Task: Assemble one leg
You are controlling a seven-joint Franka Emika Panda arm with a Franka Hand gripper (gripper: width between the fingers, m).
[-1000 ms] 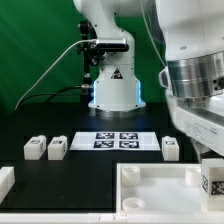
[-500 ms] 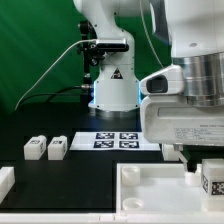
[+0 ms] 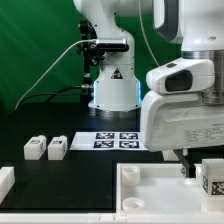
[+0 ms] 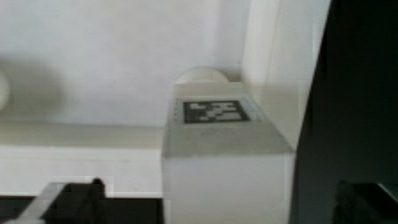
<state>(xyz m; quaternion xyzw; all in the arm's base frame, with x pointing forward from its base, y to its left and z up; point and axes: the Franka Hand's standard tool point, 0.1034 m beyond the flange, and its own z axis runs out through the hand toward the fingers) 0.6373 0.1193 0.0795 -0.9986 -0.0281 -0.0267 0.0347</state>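
Observation:
A white leg with a black-and-white tag on its side face stands in a corner socket of the white tabletop. My gripper is open, with one dark fingertip on each side of this leg and a gap on both sides. In the exterior view the gripper hangs over the tabletop beside the same leg at the front right. Two more legs lie at the exterior view's left.
The marker board lies at mid table in front of the robot base. A white part sits at the front of the exterior view's left. My arm hides the table area right of the marker board.
My hand has swung in toward the exterior view's left and now covers the leg that lay right of the marker board. The other legs have not moved.

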